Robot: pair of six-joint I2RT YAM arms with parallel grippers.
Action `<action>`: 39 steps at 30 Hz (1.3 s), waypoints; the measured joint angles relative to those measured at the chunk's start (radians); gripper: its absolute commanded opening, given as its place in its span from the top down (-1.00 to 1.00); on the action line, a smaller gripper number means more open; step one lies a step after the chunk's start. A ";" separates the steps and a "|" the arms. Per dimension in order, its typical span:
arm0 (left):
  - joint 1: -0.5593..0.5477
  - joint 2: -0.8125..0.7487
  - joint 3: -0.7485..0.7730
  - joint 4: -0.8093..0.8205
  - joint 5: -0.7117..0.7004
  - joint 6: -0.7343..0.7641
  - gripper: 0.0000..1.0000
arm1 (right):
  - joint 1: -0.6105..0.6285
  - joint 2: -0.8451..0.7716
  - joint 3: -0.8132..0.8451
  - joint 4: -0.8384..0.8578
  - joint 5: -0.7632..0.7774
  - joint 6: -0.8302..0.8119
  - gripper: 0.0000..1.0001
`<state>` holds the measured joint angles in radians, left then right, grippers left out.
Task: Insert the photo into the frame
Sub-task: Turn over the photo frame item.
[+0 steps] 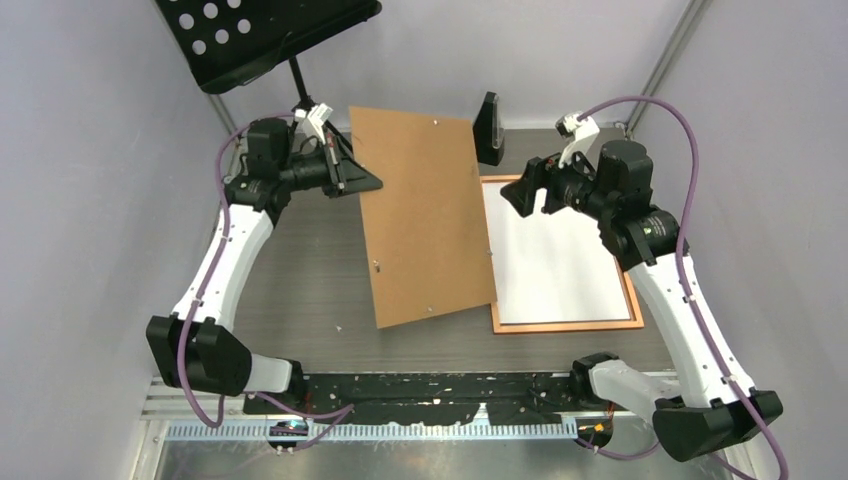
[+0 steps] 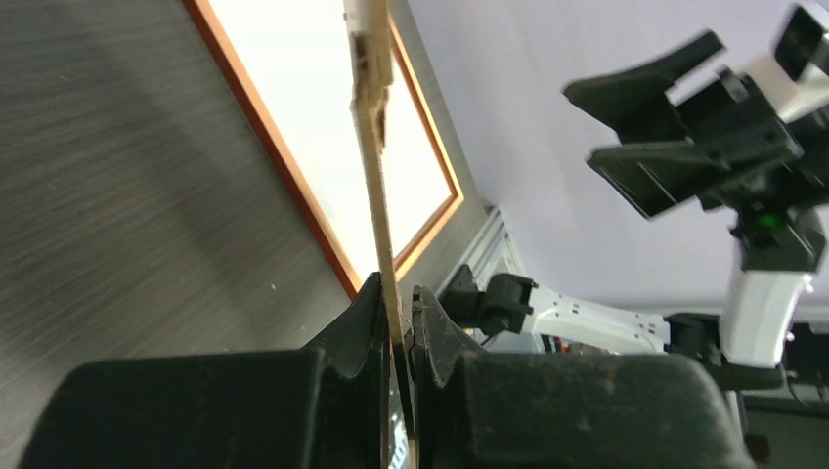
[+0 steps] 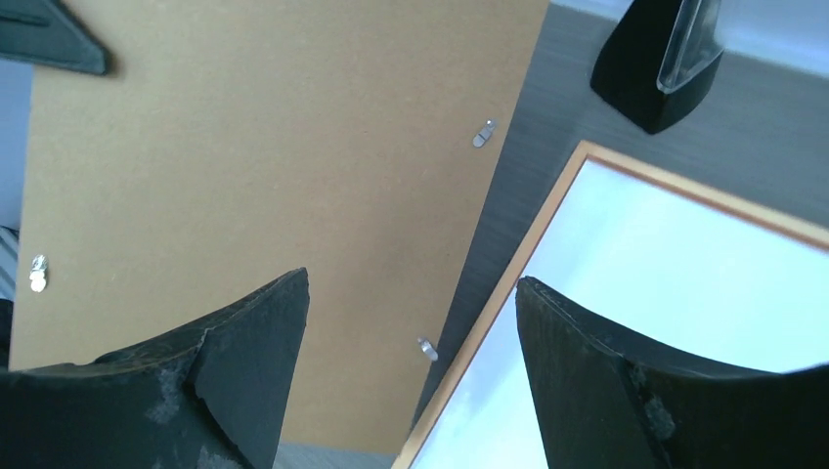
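A copper-orange frame (image 1: 565,325) lies flat on the right of the table. A white sheet (image 1: 560,255) fills it, and I cannot tell if this is the photo, since no printed picture shows. My left gripper (image 1: 345,170) is shut on the left edge of a plain brown backing board (image 1: 425,215), holding it lifted and tilted left of the frame. In the left wrist view the board's thin edge (image 2: 371,98) runs up from the left gripper (image 2: 401,293), with the frame (image 2: 285,166) beyond. My right gripper (image 1: 525,195) hangs open and empty over the frame's far left corner (image 3: 550,210), its jaws (image 3: 411,283) wide apart.
A small black stand (image 1: 488,130) sits at the back, just past the frame's far left corner. A black perforated tray on a pole (image 1: 260,35) overhangs the back left. Grey walls close in on both sides. A black rail (image 1: 430,400) runs along the near edge between the arm bases.
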<state>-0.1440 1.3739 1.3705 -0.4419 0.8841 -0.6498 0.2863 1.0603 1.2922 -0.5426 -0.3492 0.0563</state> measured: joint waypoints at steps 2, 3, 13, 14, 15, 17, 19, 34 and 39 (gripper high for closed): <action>-0.003 -0.009 -0.045 0.042 0.041 -0.010 1.00 | -0.047 0.000 -0.044 0.028 -0.055 0.034 -0.68; -0.005 -0.016 -0.063 0.055 0.055 -0.019 1.00 | -0.069 0.000 -0.068 0.044 -0.083 0.053 -0.68; -0.020 -0.118 -0.182 0.269 0.185 -0.061 1.00 | -0.205 0.005 -0.261 0.253 -0.365 0.196 -0.68; -0.020 -0.128 -0.192 0.300 0.196 -0.075 1.00 | -0.217 0.008 -0.279 0.273 -0.395 0.209 -0.68; -0.020 -0.135 -0.203 0.333 0.207 -0.088 1.00 | -0.227 0.010 -0.295 0.289 -0.416 0.215 -0.68; -0.021 -0.148 -0.233 0.422 0.232 -0.131 1.00 | -0.248 0.011 -0.334 0.328 -0.466 0.230 -0.68; -0.021 -0.152 -0.254 0.487 0.254 -0.169 1.00 | -0.260 0.011 -0.366 0.362 -0.504 0.237 -0.68; -0.021 -0.152 -0.342 0.841 0.319 -0.380 1.00 | -0.296 -0.024 -0.578 0.726 -0.761 0.378 -0.61; -0.022 -0.152 -0.380 0.870 0.272 -0.401 1.00 | -0.296 -0.024 -0.618 0.824 -0.783 0.445 -0.59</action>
<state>-0.1658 1.2217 0.9905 0.4282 1.1561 -1.0508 -0.0093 1.0363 0.6739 0.2817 -1.1324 0.5011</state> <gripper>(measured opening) 0.005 0.800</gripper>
